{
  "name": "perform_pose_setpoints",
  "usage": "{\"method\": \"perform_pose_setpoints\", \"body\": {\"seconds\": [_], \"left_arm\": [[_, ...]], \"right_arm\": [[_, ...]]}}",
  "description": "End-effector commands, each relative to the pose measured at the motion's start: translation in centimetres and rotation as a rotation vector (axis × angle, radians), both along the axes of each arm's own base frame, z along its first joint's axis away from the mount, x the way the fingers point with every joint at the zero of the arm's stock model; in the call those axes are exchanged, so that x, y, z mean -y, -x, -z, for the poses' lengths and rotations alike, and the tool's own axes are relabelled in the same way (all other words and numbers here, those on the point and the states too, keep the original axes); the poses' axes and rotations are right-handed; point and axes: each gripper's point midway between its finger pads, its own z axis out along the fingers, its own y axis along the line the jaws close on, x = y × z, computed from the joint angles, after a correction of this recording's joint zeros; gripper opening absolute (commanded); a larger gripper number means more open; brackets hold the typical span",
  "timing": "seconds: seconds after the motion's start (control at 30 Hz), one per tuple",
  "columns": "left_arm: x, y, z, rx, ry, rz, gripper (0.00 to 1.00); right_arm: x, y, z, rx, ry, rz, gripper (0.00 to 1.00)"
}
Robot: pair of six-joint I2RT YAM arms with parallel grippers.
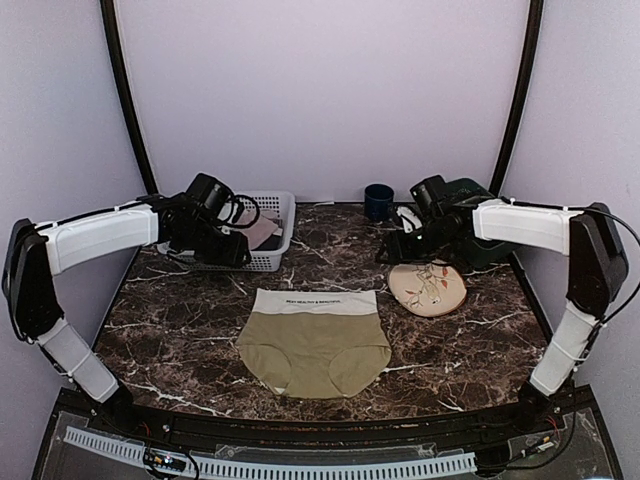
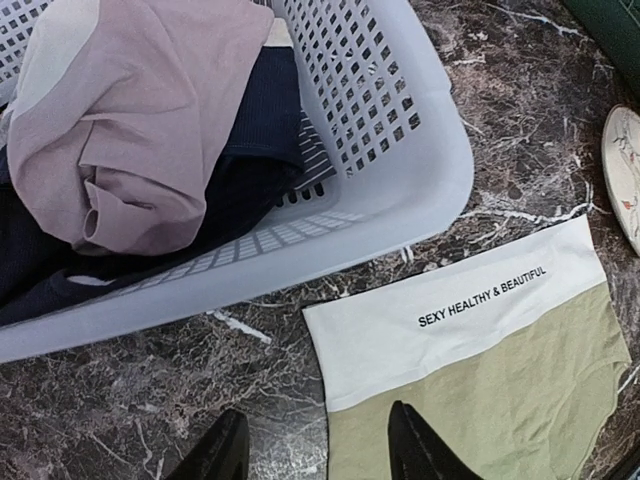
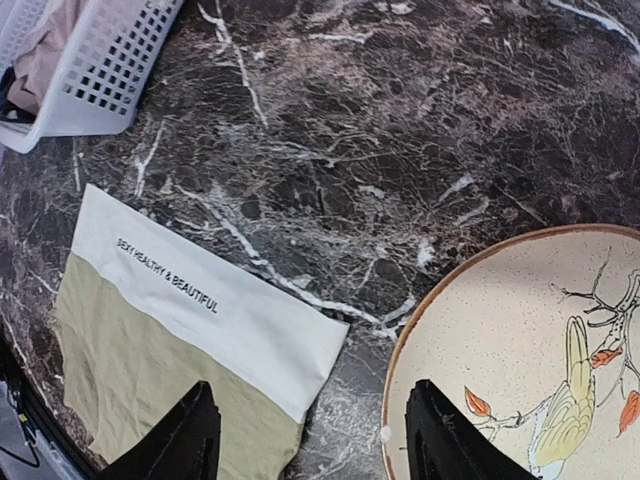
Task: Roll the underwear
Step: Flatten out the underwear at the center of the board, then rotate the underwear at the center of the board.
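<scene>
The underwear [image 1: 315, 345] lies flat and unrolled on the marble worktop [image 1: 170, 330], its cream waistband on the far side. The left gripper [image 2: 318, 450] hovers off the underwear's far-left corner, near the white basket [image 1: 268, 263], with its jaws spread and empty. The right gripper [image 3: 310, 430] hangs off the underwear's far-right corner, beside the round plate [image 1: 428, 288], and is likewise spread and holding nothing.

A lab test booth: plain lilac walls [image 1: 320, 100] close round a marble-look table [image 1: 190, 325]
</scene>
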Motion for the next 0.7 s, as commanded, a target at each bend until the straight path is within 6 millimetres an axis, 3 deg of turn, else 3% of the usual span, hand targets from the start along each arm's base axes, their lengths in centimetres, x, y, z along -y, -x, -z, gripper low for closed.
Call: {"method": "perform_pose_setpoints", "body": {"seconds": [0.0,0.1,0.2,0.33,0.4,0.53,0.67], "left_arm": [[-1.7,3.3,-3.6,0.049,0.053,-0.007,0.50],[-0.2,6.4,-2.3,0.008,0.133,0.074,0.50],[3.0,10.3,0.0,-0.059,0.143,0.221,0.50],[8.0,14.6,3.0,-0.161,0.125,0.388,0.45],[9.6,15.6,4.6,-0.206,0.134,0.402,0.44],[10.9,16.8,7.4,-0.297,0.174,0.370,0.40],[9.7,17.5,10.0,-0.358,0.120,0.322,0.38]], "right_arm": [[-2.6,1.5,-5.3,0.073,-0.166,-0.131,0.61],[-4.5,4.4,-3.1,-0.012,-0.221,-0.237,0.55],[-6.4,6.3,-1.6,-0.059,-0.226,-0.324,0.51],[-8.4,7.1,0.3,-0.101,-0.194,-0.408,0.47],[-8.9,6.9,1.6,-0.119,-0.172,-0.428,0.43],[-9.1,6.5,4.1,-0.160,-0.131,-0.442,0.38],[-8.6,6.8,6.5,-0.205,-0.085,-0.446,0.32]]}}
